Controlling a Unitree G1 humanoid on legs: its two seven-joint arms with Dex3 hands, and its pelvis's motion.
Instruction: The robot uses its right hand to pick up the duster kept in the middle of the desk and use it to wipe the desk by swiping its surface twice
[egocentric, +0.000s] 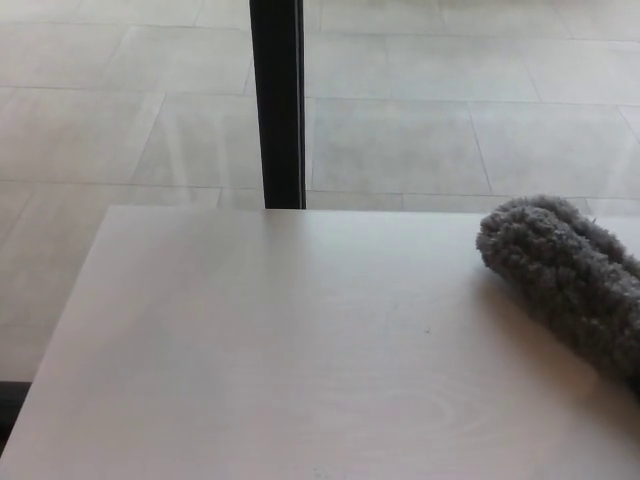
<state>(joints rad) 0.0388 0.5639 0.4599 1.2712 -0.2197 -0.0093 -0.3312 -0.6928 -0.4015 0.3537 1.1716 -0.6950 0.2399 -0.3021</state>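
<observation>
Desk (250, 350): pale, smooth, faint wood grain, rectangular. Black upright post (277, 100) and tiled floor (420, 130) seen beyond the far edge. Duster (565, 275): grey, shaggy, oblong, laid at the far right of the desk, cut by the frame. Neither robot hand is shown; grip cannot be told.

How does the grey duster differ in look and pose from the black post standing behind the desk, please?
The duster is grey and fluffy; the post is black and smooth. The duster lies slanted at the desk's far right; the post stands upright beyond its far edge. Both are long and narrow.
</observation>
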